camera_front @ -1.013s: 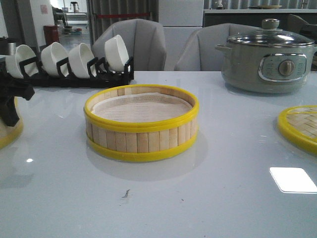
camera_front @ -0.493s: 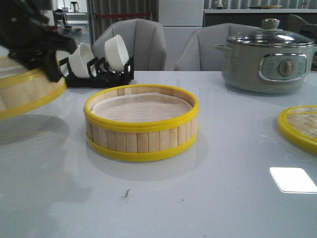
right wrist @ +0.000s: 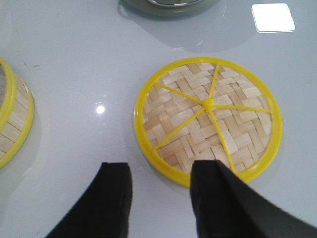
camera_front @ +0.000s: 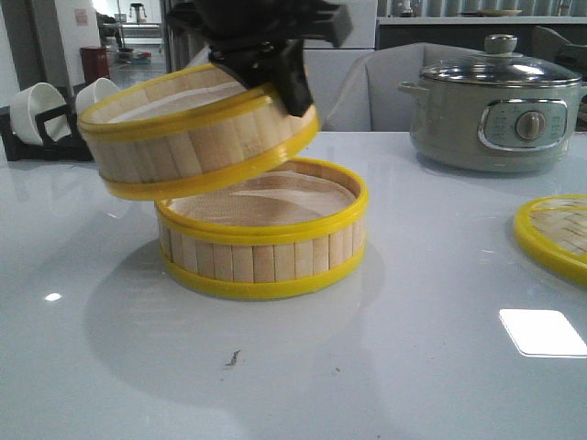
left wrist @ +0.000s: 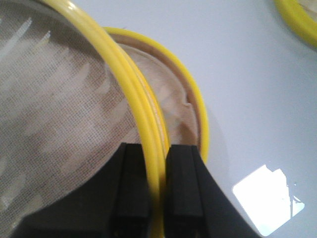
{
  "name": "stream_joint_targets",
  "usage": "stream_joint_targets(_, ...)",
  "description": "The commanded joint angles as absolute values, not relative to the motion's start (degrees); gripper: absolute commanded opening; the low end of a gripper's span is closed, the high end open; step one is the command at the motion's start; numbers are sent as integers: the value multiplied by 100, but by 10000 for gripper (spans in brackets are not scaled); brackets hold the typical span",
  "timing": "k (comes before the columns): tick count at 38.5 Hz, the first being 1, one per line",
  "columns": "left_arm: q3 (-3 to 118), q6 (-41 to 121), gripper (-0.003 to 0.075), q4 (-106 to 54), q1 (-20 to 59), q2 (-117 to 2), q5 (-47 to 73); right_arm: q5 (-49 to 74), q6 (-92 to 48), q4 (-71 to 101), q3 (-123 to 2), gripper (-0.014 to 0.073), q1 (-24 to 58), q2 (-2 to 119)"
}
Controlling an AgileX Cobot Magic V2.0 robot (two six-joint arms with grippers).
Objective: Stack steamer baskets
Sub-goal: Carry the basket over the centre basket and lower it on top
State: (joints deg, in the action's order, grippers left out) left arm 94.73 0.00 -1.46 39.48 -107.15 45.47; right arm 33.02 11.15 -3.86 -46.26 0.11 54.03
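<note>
The left gripper (camera_front: 292,87), reaching down from above, pinches the rim of a tilted steamer basket (camera_front: 193,137) above the second basket (camera_front: 261,247) on the table (camera_front: 413,348). The right gripper (right wrist: 161,196) hovers with jaws spread over the woven lid (right wrist: 208,121).

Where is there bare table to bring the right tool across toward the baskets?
Bare table runs between the lower basket and the woven lid, and along the near edge. Crowded: the pot behind, and the left tool pinching the tilted upper basket over the lower one. The right tool hangs open near the lid.
</note>
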Motion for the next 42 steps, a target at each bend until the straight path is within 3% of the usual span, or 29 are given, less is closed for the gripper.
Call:
stream_joint_targets(1, 9691, 0, 94, -57, 4212, -10553, 4065, 2897, 1097, -402, -4836, 391, 10, 5362)
stream_joint_targets(42, 9741, 0, 94, -126, 4468, -11246, 3410, 2889, 1097, -402, -4836, 391, 10, 5362)
